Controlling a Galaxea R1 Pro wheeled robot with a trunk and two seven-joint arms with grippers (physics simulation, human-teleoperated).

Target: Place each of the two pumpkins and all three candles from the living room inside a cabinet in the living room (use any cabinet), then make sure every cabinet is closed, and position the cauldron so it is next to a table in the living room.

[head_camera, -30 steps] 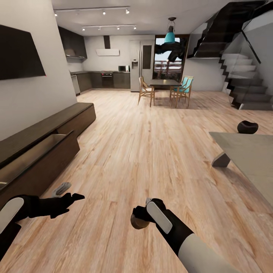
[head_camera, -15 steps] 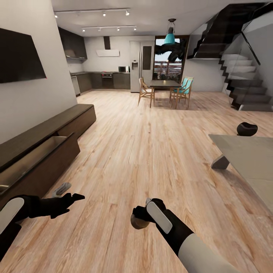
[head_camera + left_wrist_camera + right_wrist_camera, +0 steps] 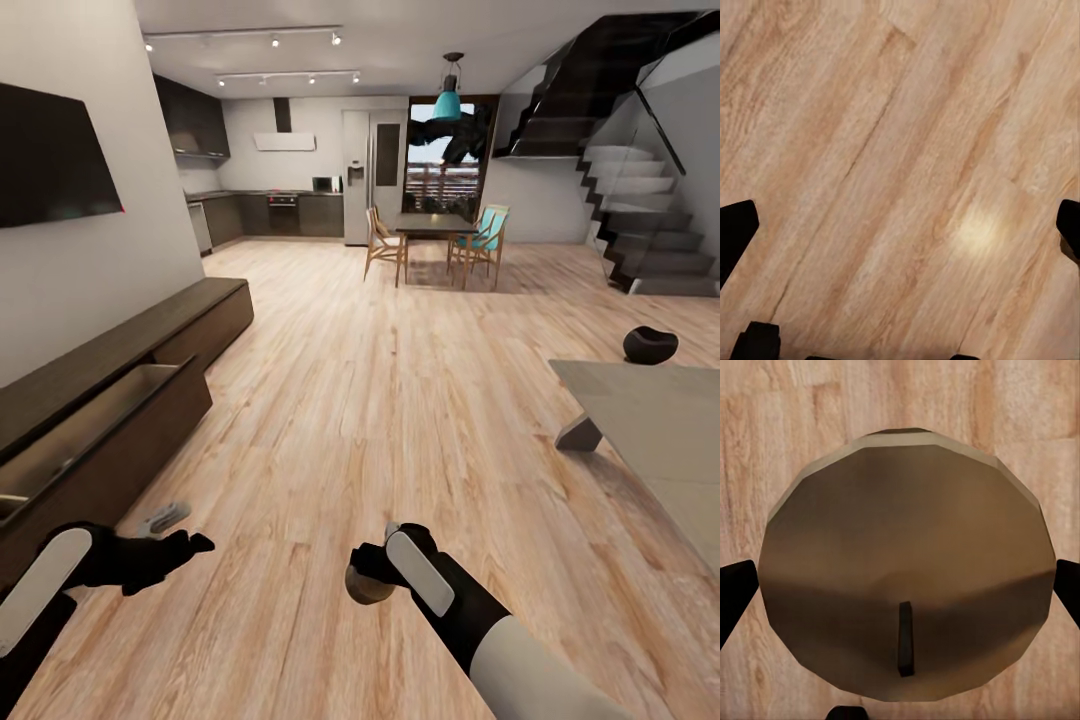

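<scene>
One candle (image 3: 366, 584) is clamped in your right tool (image 3: 372, 578) above the floor, so carry it level to the open compartment of the cabinet (image 3: 95, 420) at the robot's left, while your left tool (image 3: 165, 548) hangs apart and empty.

Both arms are matte black at the wrists, each bearing a long, rounded white panel; the left hand (image 3: 185, 545) and right hand (image 3: 362, 578) are black (blunt fingers).
</scene>
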